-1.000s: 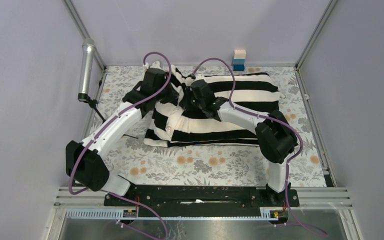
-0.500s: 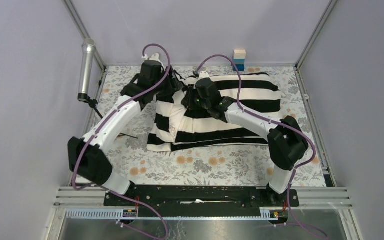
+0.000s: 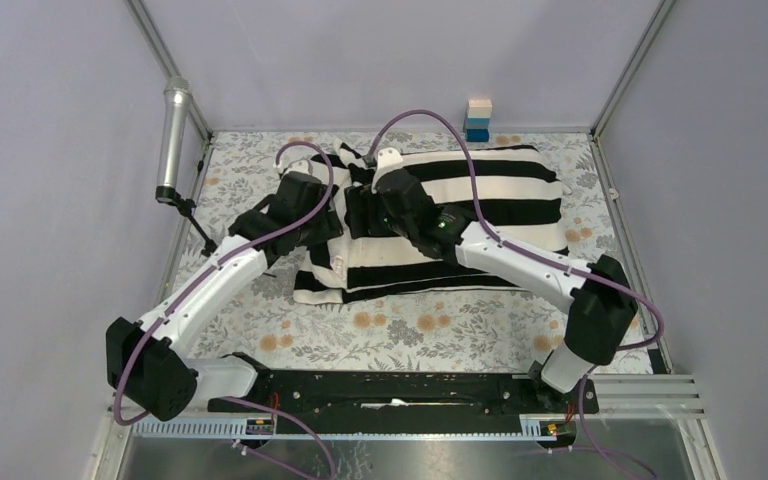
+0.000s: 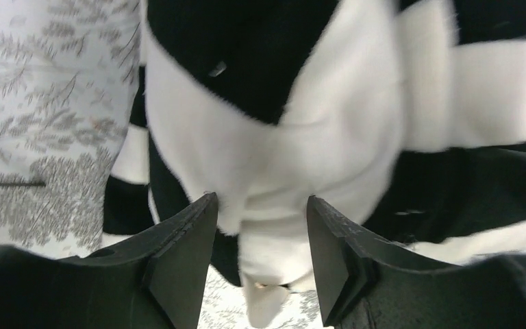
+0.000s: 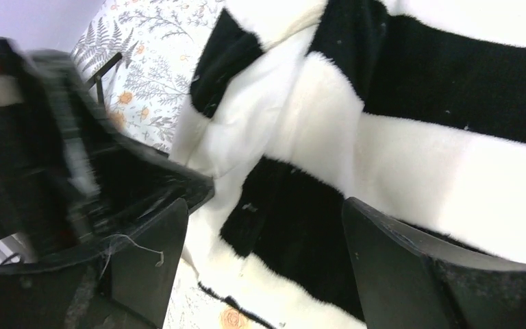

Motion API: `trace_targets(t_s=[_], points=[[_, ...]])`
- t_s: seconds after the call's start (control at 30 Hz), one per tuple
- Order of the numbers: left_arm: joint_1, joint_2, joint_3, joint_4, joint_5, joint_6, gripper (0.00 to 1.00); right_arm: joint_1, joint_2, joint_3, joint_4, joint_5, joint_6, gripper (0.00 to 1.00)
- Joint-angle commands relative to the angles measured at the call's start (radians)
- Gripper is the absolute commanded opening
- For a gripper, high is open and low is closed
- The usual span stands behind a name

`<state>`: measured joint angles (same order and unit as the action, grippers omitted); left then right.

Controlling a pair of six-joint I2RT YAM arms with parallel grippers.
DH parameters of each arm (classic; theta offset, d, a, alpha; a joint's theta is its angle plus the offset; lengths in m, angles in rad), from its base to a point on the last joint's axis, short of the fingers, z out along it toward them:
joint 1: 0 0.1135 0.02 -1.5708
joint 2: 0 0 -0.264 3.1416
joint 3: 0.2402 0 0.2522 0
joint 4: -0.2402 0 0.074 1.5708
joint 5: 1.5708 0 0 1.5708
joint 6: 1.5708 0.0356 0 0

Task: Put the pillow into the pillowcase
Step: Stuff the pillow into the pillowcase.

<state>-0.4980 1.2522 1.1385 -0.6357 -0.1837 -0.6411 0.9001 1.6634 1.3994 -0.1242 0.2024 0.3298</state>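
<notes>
The limp fabric pillowcase (image 3: 470, 215) with wide black and white stripes lay across the far half of the floral-printed worktop (image 3: 410, 330). It was full and rounded along its right side and bunched into loose folds at its left end, where both arms met. The left tool (image 4: 260, 205) stood moderately apart with a lobe of white cloth between its fingers, seemingly not pinched. The right tool (image 5: 264, 212) gaped wide over a striped fold, gripping nothing. The cloth looked fuzzy, light and very soft, so it would likely sag and slip unless taken at a hem or gathered edge of the open end, one corner per tool. The plump off-white pillow could not be told from the white stripes in any view; judging by the bulk, it probably sat inside. The case's mouth was hidden under the arms, and the left wrist view was blurred.
</notes>
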Motion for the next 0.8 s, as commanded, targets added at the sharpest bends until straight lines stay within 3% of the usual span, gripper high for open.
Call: trace_targets(t_s=[0.0, 0.17, 0.27, 0.37, 0.53, 0.6, 0.7, 0.77], points=[[0.004, -0.008, -0.064, 0.050, -0.058, -0.049, 0.56, 0.068, -0.065, -0.039, -0.022, 0.096, -0.083, 0.91], [0.004, -0.027, -0.101, 0.053, -0.186, -0.076, 0.53, 0.108, -0.048, -0.131, 0.054, 0.072, -0.064, 0.97], [0.005, -0.037, -0.124, 0.069, -0.195, -0.067, 0.52, 0.113, 0.003, -0.157, 0.115, 0.068, -0.039, 0.99], [0.018, -0.021, -0.160, 0.094, -0.183, -0.073, 0.43, 0.113, 0.112, -0.110, 0.115, 0.093, -0.034, 1.00], [0.035, -0.017, -0.170, 0.098, -0.146, -0.057, 0.01, 0.112, 0.239, -0.057, 0.081, 0.152, 0.000, 0.99], [0.033, -0.044, -0.139, 0.067, -0.112, -0.040, 0.00, 0.104, 0.288, -0.041, 0.052, 0.176, 0.020, 0.87], [0.033, -0.110, -0.081, 0.003, -0.026, -0.027, 0.00, 0.058, 0.331, -0.009, -0.008, 0.163, 0.078, 0.24], [0.033, -0.157, -0.044, -0.046, 0.031, -0.017, 0.00, -0.002, 0.332, -0.015, -0.011, 0.097, 0.121, 0.02]])
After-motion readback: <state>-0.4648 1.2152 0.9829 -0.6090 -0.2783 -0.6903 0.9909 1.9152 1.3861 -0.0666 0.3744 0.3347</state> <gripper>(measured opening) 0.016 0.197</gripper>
